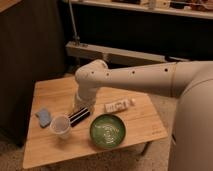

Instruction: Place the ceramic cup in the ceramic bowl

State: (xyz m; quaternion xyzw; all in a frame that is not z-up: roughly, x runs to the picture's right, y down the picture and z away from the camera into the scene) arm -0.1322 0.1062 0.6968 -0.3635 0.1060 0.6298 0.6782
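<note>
The ceramic cup (60, 125) is a small pale tapered cup standing upright on the wooden table (60, 150), left of the bowl. The ceramic bowl (107, 131) is round, dark green with lighter rings, near the table's front edge. My gripper (80, 116) hangs from the white arm just right of the cup and left of the bowl, well above the table, its fingers pointing down. It is higher than the cup; they do not touch.
A white tube (119, 105) lies behind the bowl. A small blue object (43, 116) lies at the table's left. A dark cabinet (25, 60) stands to the left and a low shelf (115, 52) behind.
</note>
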